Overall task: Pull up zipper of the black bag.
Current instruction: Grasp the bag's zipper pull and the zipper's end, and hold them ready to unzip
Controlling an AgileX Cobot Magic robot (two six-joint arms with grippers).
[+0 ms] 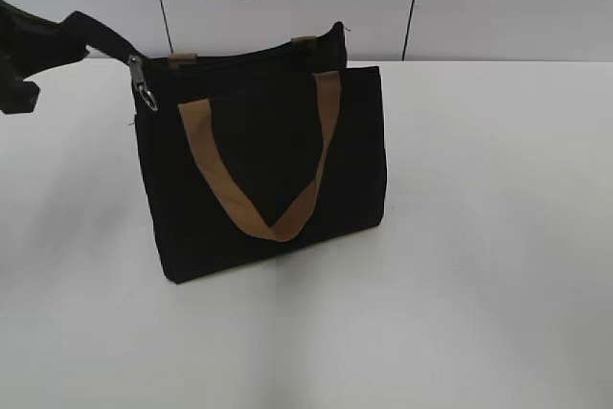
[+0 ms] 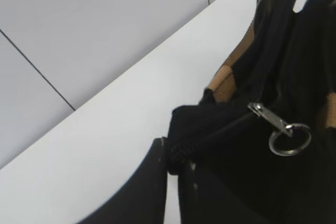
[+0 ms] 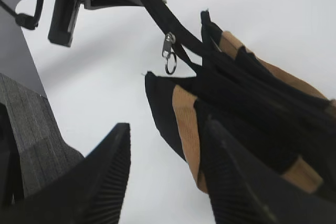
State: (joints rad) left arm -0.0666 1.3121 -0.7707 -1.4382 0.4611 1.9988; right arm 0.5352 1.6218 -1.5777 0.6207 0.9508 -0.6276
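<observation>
item: black bag [image 1: 268,170], standing upright on the white surface [image 1: 479,265], centre-left of the exterior frame; two tan handles [image 1: 259,198], the near one hanging in a v over the front panel

material: soft fabric, judged light and floppy; the walls sag and the corner stretches out where it is pulled, so it will likely shift or tip unless it is braced

zipper [image 2: 231,121]: runs along the top edge; silver pull tab [image 1: 142,83] with a ring [image 2: 290,140] sits at the upper left corner of the bag in the exterior frame, hanging free. the metal is small and probably slippery; the ring swings loose

left gripper [image 2: 173,166]: at the left edge of the exterior frame, closed on the black fabric tail at the zipper's end, holding that corner taut; its tips are not on the pull tab

right gripper [image 3: 168,171]: fingers spread apart, holding nothing, hovering above the bag near the top of the exterior frame; in its own view it looks down on the handles and the open top

where to take hold: pinch the flat tab just above the ring, not the ring itself; keep the fabric tail held as an anchor while the tab is drawn along the top edge toward the far end
</observation>
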